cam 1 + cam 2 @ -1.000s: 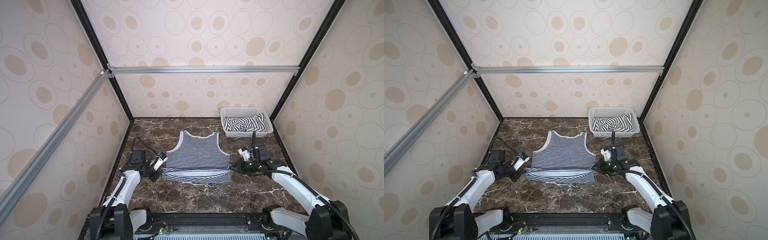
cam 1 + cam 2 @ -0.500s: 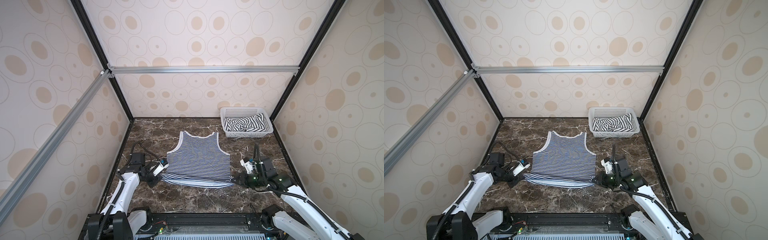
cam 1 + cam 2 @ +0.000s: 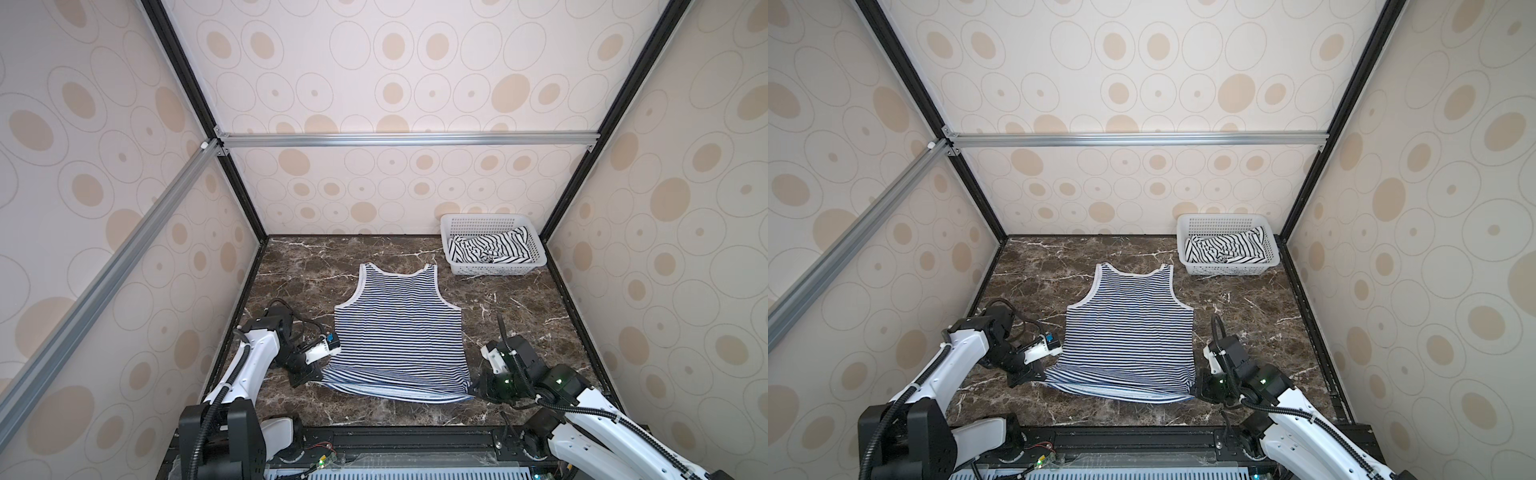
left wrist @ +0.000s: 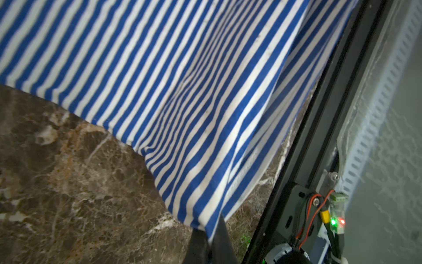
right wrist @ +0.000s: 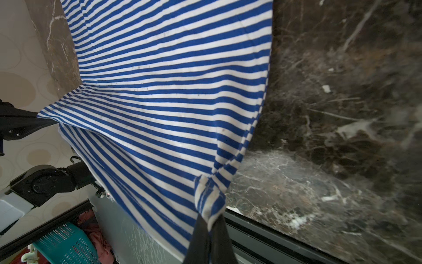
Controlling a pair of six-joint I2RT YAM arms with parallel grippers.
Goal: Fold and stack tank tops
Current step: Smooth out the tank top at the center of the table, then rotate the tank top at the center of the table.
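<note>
Table (image 3: 519, 307) open beside tank top (image 3: 399, 328); basket (image 3: 494, 269) blocks far corner.

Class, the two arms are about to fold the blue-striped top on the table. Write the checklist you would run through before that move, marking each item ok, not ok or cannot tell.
1. Left jaws shut on a hem corner of the blue-striped top: ok.
2. Right jaws shut on the opposite hem corner: ok.
3. Both cloth layers pinched at each corner: cannot tell.
4. Straps and chest lying flat on the table: ok.
5. Basket standing apart from the fold path: ok.
6. Black-striped top folded: not ok, it lies crumpled in the basket.
</note>
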